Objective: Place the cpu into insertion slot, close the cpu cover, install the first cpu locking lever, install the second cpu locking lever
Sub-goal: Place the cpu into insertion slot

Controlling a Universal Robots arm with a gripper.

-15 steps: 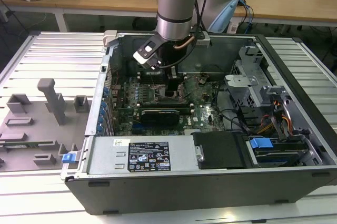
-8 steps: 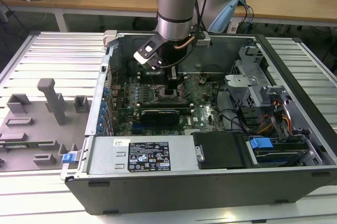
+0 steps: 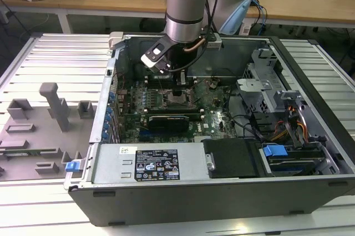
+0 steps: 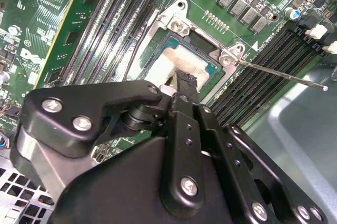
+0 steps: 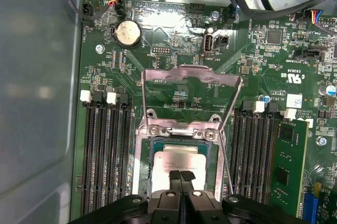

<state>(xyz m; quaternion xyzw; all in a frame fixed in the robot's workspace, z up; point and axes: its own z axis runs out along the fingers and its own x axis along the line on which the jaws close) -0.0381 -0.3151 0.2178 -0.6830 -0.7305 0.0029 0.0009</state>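
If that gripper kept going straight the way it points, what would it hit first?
The cpu, lying in the insertion slot: the gripper points at its pale top, perhaps touching it; depth is unclear.

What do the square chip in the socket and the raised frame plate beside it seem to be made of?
The small square pale-topped cpu: probably metal on top with a matte finish, since it reflects light softly. The thin silvery cpu cover, a windowed frame: apparently bare sheet metal, judging by its bright sheen.

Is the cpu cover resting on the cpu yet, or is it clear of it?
Apart. In the first wrist view the cpu cover stands swung up on its hinge, and the cpu lies below it with its top bare.
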